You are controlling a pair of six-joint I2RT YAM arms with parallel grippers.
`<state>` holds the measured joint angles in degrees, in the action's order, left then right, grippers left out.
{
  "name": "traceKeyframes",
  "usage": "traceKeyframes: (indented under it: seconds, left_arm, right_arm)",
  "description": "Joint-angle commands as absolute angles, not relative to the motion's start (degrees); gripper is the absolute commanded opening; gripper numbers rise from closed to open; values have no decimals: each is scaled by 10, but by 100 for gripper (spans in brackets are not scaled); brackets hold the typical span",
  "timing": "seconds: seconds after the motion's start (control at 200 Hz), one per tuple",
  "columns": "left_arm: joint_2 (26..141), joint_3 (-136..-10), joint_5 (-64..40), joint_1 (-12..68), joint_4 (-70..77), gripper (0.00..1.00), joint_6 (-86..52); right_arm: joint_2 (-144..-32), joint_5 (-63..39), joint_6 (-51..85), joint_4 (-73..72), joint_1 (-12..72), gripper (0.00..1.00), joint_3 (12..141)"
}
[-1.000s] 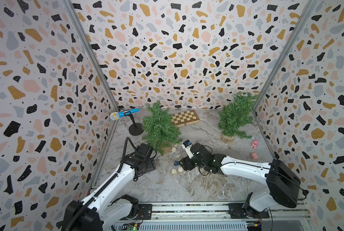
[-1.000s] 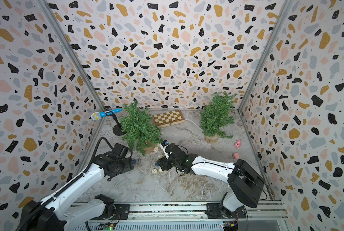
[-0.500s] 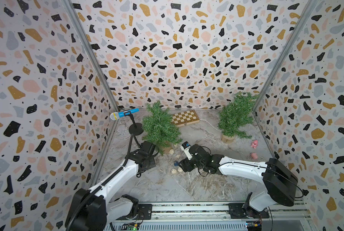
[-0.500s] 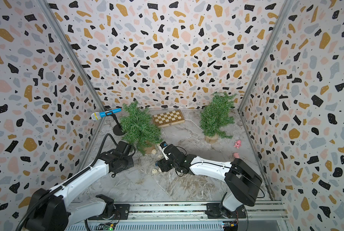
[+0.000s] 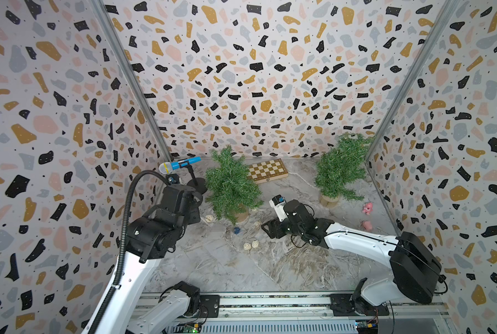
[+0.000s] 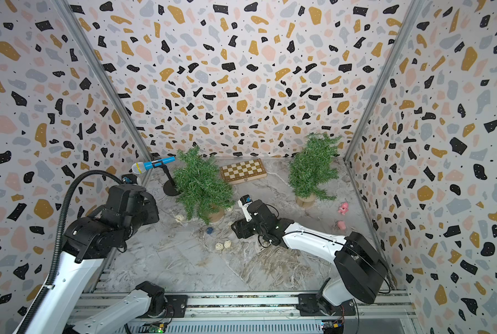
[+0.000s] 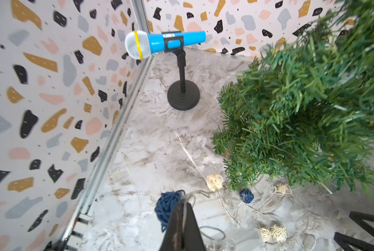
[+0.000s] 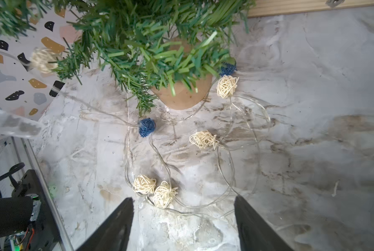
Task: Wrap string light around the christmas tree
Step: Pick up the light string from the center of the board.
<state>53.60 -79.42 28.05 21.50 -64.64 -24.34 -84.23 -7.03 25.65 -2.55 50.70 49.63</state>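
The christmas tree stands in its wooden base at the middle left, also seen in a top view. The string light lies on the floor in front of it: a thin clear wire with cream balls and a blue ball. In the left wrist view my left gripper is shut on the wire, with a blue ball right at its tip. A clear box shows blurred beside it. My right gripper is open well above the floor, with wire loops between its fingers, which touch nothing.
A blue microphone on a black stand is left of the tree. A chessboard lies at the back. A second tree stands at the back right, with two pink toys near the right wall.
My left gripper has shut on the string light wire, and the left arm has risen and moved a little left. The right arm has barely moved.
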Motion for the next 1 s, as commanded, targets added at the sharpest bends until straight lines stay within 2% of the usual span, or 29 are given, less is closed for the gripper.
traceKeyframes:
  seconds: [0.0, 0.16, 0.33, 0.496, 0.666, 0.996]
  left_arm:
    - [536, -853, 337, 212, -672, 0, -183]
    - [555, -919, 319, 212, -656, 0, -162]
    - [564, -982, 356, 212, -636, 0, -124]
    - [577, -1014, 350, 212, -621, 0, -113]
    - [581, -1037, 341, 212, -611, 0, -107]
    - [593, -1051, 254, 212, -614, 0, -143]
  right_arm:
    - [-834, -71, 248, -27, 525, 74, 511]
    - [-848, -53, 204, -49, 562, 76, 521]
    - [-868, -57, 152, -82, 595, 78, 535]
    - [-913, -41, 115, -92, 646, 86, 575]
    - [-953, -24, 132, -147, 673, 91, 596]
    - [-1061, 12, 130, -273, 707, 98, 645]
